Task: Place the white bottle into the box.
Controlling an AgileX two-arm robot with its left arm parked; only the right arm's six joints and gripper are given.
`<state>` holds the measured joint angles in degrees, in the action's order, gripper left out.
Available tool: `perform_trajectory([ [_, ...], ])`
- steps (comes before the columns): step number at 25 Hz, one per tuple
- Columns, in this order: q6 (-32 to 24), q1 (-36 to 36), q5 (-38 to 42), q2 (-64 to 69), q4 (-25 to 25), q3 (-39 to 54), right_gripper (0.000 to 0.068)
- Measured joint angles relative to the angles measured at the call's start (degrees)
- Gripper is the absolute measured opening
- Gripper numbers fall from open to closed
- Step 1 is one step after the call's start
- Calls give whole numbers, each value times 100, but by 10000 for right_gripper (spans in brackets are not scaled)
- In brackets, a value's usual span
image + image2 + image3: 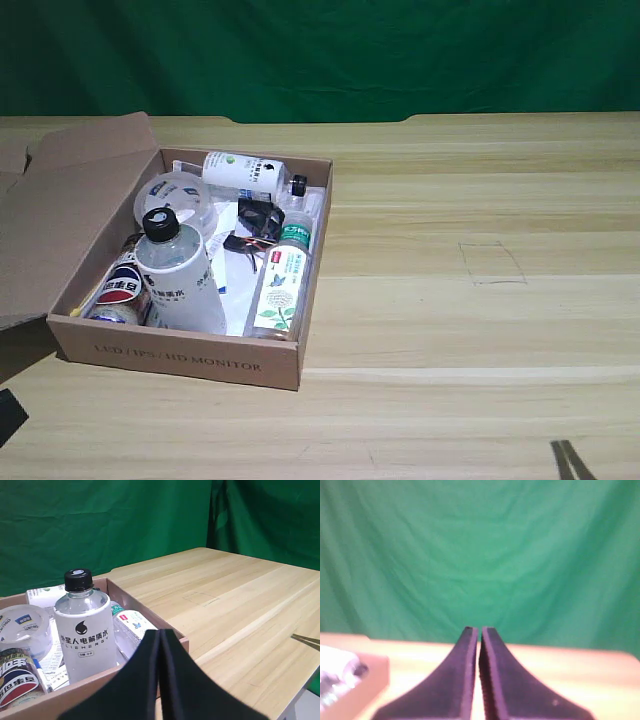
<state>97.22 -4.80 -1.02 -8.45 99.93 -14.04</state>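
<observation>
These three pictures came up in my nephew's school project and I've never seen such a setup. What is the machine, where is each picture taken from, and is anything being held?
It is a two-arm robot at a wooden table. One camera stands off the arms and shows the whole scene. The other two ride on the wrists, so black fingers fill their foreground. The right gripper is shut and holds nothing. The box lies at the exterior view's left. In it the white bottle stands upright, among a second white bottle, a green-capped clear bottle, a tape roll and a can.

Frosted white bottle (183, 275); brown box (180, 356)
</observation>
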Motion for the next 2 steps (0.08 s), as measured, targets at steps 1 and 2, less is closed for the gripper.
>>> perform_trajectory([
  [1, 14, 143, -22, 131, -6, 269, 4],
  [2, 55, 259, -33, 212, -12, 391, 4],
])
